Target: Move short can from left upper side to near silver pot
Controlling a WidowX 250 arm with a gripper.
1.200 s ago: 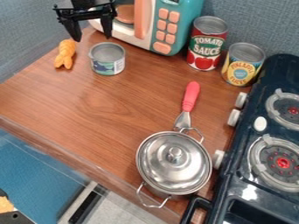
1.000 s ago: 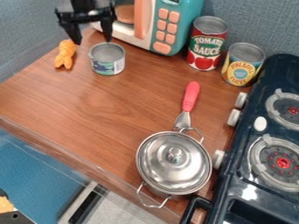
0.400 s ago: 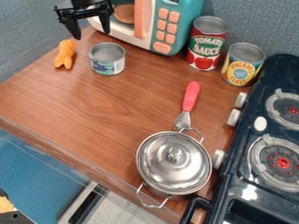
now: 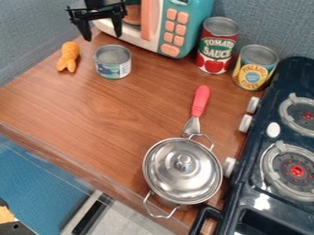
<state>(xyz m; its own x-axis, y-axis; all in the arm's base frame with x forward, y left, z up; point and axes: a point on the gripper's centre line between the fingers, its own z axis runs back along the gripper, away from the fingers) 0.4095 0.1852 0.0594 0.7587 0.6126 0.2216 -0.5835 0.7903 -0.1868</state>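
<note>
I have the hand (image 4: 103, 37) up at 11 o'clock, fingers apart with nothing between them, hanging just above and beyond the short can (image 4: 113, 64). The can stands upright on the table (image 4: 92, 110), also toward 11 o'clock, so I judge I'm at the approach, grasp not made.

Next I need to centre over the can, lower the fingers either side of its rim and close. It looks wide for my spread, so a crooked descent could knock it over. Then I'd lift and carry toward 5 o'clock, setting it down beside the lidded silver pot (image 4: 182, 170), probably on its 10 o'clock side, where the wood is bare.

The orange toy carrot (image 4: 69, 57) lies just beside the can at its 9 o'clock; the toy microwave (image 4: 177, 27) crowds me from 12. A red-handled spatula (image 4: 200, 101) points down at the pot, so I'd pass left of it. Two taller cans, tomato (image 4: 217, 48) and pineapple (image 4: 254, 69), stand clear at 1 and 2, the stove (image 4: 245, 193) at 4.
</note>
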